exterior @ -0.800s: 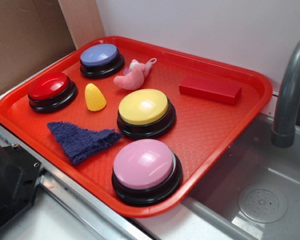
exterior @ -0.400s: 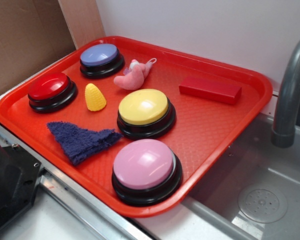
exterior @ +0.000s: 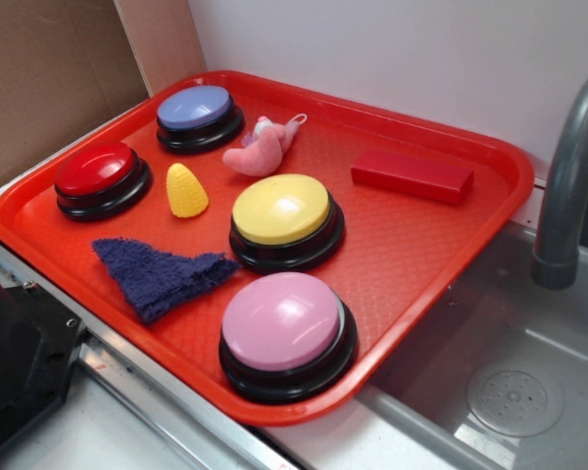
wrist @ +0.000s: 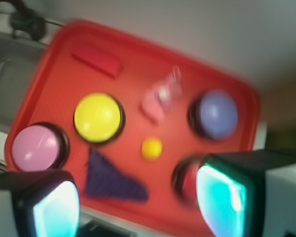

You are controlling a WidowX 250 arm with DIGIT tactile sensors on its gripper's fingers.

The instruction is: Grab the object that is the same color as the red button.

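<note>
We start with the red tray (exterior: 421,264), which fills most of the exterior view and sits beside a sink (exterior: 510,392) with a grey faucet (exterior: 568,186); it seems meant to keep every loose item in one reachable patch. On it, the pink button (exterior: 282,321) stands nearest the front edge, the yellow button (exterior: 280,210) just behind it near the middle, and the purple button (exterior: 195,108) at the far left corner. The red button (exterior: 96,168) sits at the left edge, giving us the colour to match.

The object (exterior: 413,176), a flat red block, lies by itself toward the far right side of the tray, well apart from the buttons, so we judge an approach from above would meet no clutter. Smaller things fill the middle: a blue cloth (exterior: 157,274) crumpled near the front, a pink plush toy (exterior: 260,149), and a yellow cone (exterior: 186,190) beside the red button.

In the blurred wrist view our end effector (wrist: 138,202) hangs high above the tray's near edge, its two fingers spread wide with nothing between them, far from the block at the opposite corner (wrist: 96,60).
</note>
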